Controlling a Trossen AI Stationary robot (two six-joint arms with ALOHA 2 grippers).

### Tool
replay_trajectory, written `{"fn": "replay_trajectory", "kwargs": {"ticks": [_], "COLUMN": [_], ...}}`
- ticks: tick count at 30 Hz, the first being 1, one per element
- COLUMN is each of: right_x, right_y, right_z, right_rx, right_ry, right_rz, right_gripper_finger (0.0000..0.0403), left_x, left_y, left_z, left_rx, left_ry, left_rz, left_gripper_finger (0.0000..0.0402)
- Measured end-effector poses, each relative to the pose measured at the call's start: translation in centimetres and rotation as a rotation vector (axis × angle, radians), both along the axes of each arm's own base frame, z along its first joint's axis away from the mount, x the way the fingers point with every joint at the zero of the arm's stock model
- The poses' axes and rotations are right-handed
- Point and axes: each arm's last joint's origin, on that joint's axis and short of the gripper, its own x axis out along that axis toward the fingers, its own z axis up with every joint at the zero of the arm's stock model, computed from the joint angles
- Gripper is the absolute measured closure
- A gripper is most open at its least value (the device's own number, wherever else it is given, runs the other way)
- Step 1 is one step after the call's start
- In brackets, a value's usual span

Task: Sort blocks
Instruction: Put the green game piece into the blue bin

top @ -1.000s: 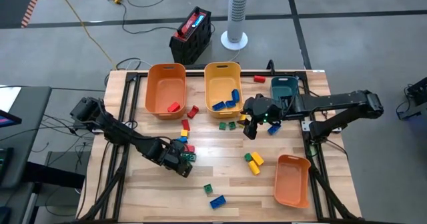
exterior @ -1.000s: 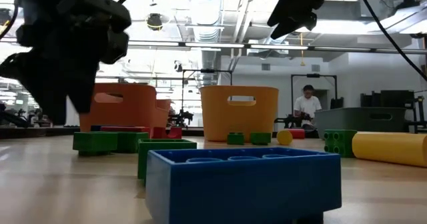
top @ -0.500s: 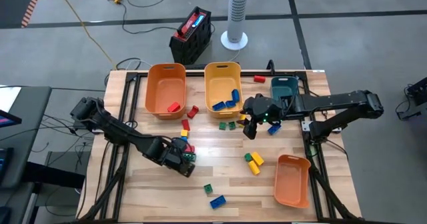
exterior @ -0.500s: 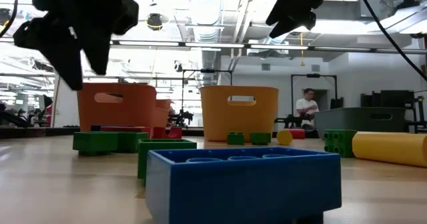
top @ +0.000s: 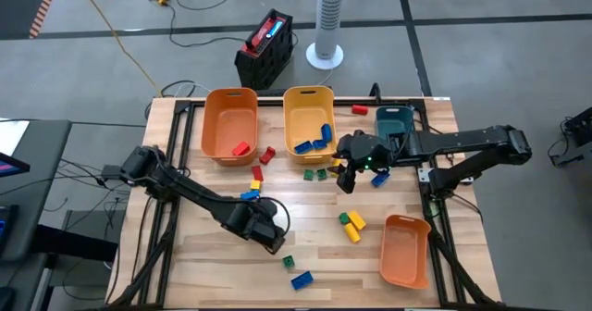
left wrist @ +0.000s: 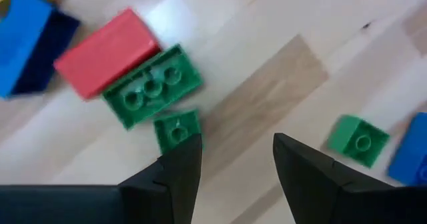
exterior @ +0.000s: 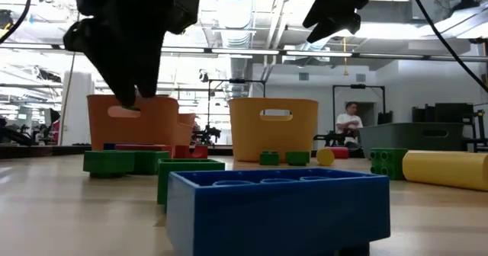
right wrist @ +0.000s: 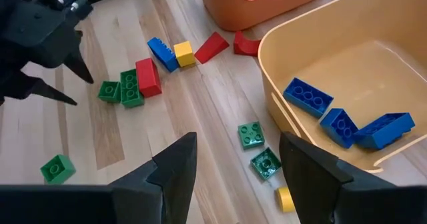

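Blocks lie scattered over the table (top: 203,265): just ahead of the left gripper (left wrist: 230,159) fingertips sit a small green block (left wrist: 177,129), a longer green block (left wrist: 153,85) and a red block (left wrist: 107,53) touching it. Its fingers stand parted, nothing between them. The right gripper (right wrist: 230,159) hovers beside the yellow bin (right wrist: 373,71), fingers spread and empty, two green blocks (right wrist: 251,135) between its fingertips and blue blocks (right wrist: 307,96) in the bin.

fingers (left wrist: 177,174) apart, empty | small green brick (left wrist: 177,130) just ahead | red brick (left wrist: 107,52) touching long green brick (left wrist: 153,86)
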Motion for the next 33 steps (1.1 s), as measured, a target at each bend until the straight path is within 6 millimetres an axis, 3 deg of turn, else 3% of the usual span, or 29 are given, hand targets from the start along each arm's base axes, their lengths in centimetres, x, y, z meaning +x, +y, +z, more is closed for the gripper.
{"fn": "replay_trajectory", "kwargs": {"ticks": [10,15,24,33], "right_x": [0.1,0.1,0.1,0.1], "right_y": [-0.2,-0.2,-0.2,-0.2], "right_z": [0.1,0.1,0.1,0.1], "right_rx": [-0.023,-0.038,-0.039,-0.039], "right_ry": [-0.006,-0.009,-0.008,-0.008], "right_rz": [0.014,0.027,0.029,0.029], "right_gripper_finger": [0.0177,0.0177,0.0177,0.0177], "left_x": [-0.9,-1.6,-1.0,-1.0], "left_y": [0.4,0.5,0.8,1.9], "left_z": [-2.5,-3.4,-3.3,-5.9], "left_rx": [-0.051,-0.066,-0.079,-0.150], "left_ry": [0.049,0.108,0.061,0.028], "left_rz": [0.156,0.178,0.195,0.189], "left_gripper_finger": [0.0215,0.0185,0.0103,0.0091]}}
